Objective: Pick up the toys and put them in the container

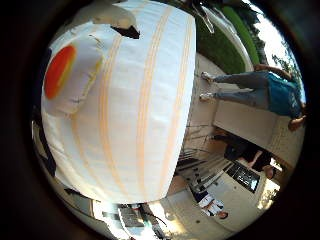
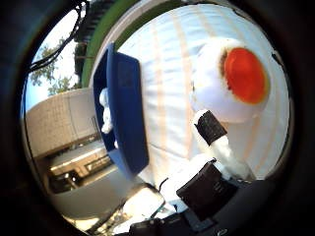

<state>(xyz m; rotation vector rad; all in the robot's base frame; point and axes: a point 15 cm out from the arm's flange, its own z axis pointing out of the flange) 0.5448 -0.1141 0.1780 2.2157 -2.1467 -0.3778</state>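
Note:
A fried-egg toy (image 2: pixel 234 81), white with an orange yolk, lies on the table's white cloth with pale orange stripes (image 2: pixel 172 59). It also shows in the little finger side view (image 1: pixel 70 70), close to the palm. A blue container (image 2: pixel 126 108) stands on the cloth beside the egg, with a small white toy (image 2: pixel 105 110) at its far side. My hand (image 2: pixel 209 172) is over the cloth near the egg. One finger (image 2: pixel 215 138) reaches out straight, its black tip at the egg's white edge. Nothing is held.
The cloth-covered table (image 1: pixel 150 110) ends close past the container. Beyond it are paving, steps (image 1: pixel 205 170), a low wall (image 2: pixel 59 123) and grass (image 1: pixel 225 35).

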